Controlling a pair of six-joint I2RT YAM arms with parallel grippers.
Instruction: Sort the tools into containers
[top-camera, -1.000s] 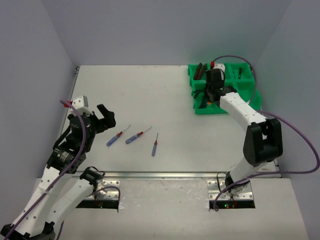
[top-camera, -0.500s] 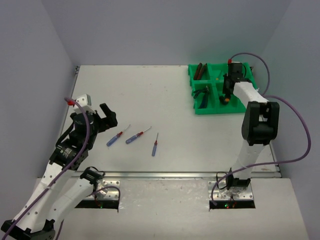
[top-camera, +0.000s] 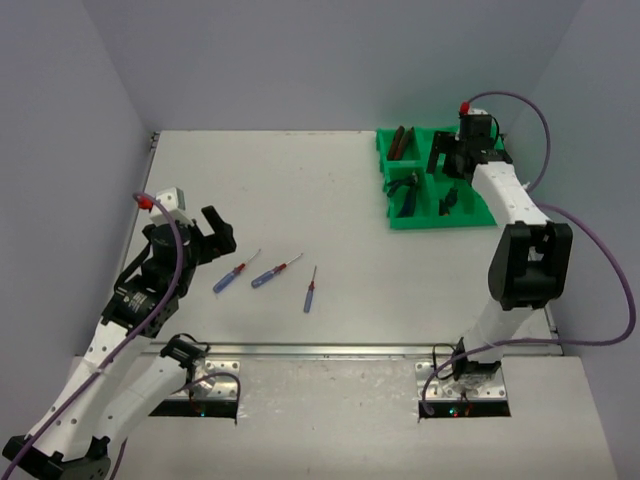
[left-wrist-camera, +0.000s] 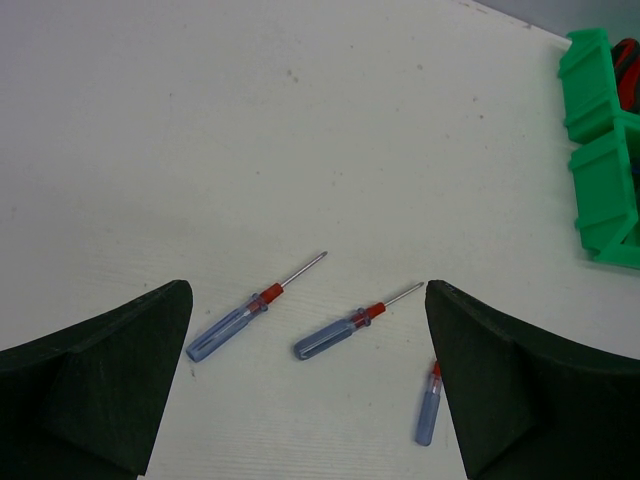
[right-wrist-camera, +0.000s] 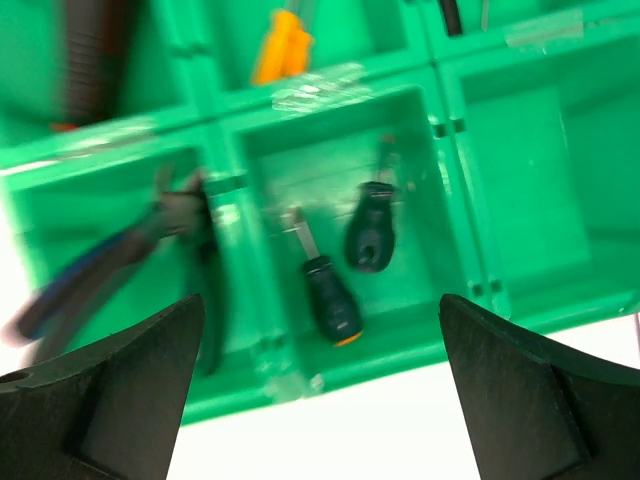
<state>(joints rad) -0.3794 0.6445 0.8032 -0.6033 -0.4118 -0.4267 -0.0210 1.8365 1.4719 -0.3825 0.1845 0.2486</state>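
Left claw (top-camera: 215, 232) and right claw (right-wrist-camera: 320, 300) are spread, empty. Three screwdrivers (top-camera: 268, 276) lie close together near the bench's (top-camera: 300, 190) front edge, far from the green tray (top-camera: 395, 222). I think grabbing one may push another.

A white tabletop (top-camera: 330, 190), faintly speckled in the left wrist view, stands enclosed on three sides by pale grey-violet walls (top-camera: 330, 60). A metal strip (top-camera: 330, 349) edges its near side, bordering a mottled grey shelf (top-camera: 330, 430).

Readable markings: none.
No lettering is legible on the bright green plastic divided tray (top-camera: 440, 222) or the blue-handled screwdrivers (left-wrist-camera: 335, 338).
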